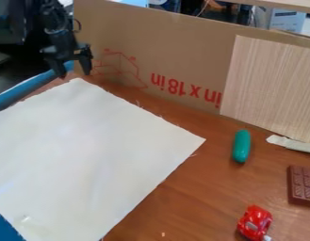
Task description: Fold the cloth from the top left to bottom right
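We have the whole fold left to make, as the white, frayed-edged fabric cloth (88,150) lies flat on the brown wooden table (188,197), our black two-finger gripper (73,66) spread near its top corner.

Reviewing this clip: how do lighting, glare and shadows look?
Camera view: the white cloth is brightly lit, without harsh glare; soft shadows hug the green toy and red toy; the black gripper hangs near the dark upper-left corner.

My brown table (188,202) bears white cloth (88,150) at eight o'clock, pale strip (293,144) at three, green cylinder (242,146) and chocolate bar (301,186) toward four, red toy (255,222) at five.
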`<act>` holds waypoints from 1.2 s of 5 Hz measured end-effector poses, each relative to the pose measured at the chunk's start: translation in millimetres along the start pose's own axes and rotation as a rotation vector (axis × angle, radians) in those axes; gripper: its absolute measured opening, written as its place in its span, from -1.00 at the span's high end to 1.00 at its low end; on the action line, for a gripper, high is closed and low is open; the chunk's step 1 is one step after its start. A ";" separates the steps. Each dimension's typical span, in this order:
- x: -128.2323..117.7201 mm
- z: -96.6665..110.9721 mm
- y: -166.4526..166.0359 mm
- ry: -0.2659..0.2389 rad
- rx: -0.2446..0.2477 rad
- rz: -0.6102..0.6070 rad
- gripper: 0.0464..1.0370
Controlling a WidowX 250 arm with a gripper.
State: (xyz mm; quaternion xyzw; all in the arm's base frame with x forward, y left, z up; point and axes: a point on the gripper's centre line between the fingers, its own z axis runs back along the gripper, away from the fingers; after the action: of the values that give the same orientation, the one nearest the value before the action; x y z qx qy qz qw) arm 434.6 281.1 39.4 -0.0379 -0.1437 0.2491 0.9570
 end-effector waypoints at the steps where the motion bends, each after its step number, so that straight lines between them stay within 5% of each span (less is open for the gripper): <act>1: 6.9 -2.5 7.1 -0.050 0.009 -0.012 -0.92; 4: 12.5 -29.6 18.4 -0.096 0.089 -0.025 -0.83; 5: 19.2 -34.7 21.1 -0.121 0.141 -0.016 -0.28; 6: 21.2 -37.0 19.8 -0.105 0.142 -0.005 0.30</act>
State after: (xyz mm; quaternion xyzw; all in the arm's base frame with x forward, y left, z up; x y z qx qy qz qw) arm 454.0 308.7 6.6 0.0435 -0.1757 0.2577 0.9491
